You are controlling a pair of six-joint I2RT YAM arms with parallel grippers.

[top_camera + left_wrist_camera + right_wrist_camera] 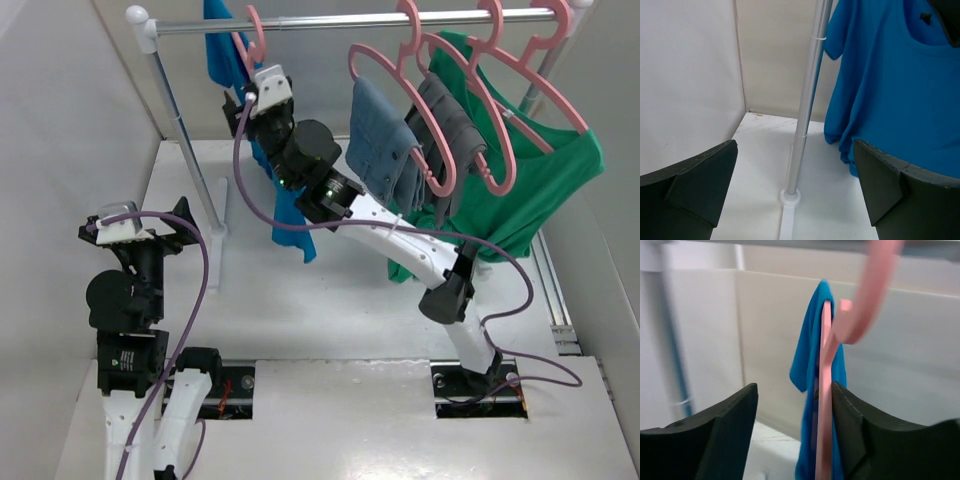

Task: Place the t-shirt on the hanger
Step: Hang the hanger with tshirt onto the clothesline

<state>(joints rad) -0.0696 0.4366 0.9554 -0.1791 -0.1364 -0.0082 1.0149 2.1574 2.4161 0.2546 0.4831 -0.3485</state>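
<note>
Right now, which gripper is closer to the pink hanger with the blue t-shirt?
Right. The right gripper is up at the rail with the hanger between its open jaws; the left gripper sits low near the rack's post, open, apart from it.

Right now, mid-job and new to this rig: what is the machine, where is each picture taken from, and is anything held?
Two robot arms are bolted at the near edge of a white table, each ending in a two-finger gripper. The wide picture looks down from above and behind them; the other two come from wrist cameras. A clothes rack stands on the table. On it hang the blue t-shirt on its pink hanger, grey-blue trousers and a green shirt. The right gripper is at that hanger, jaws apart, not clamping it. The left gripper is wide open, holding nothing.
</note>
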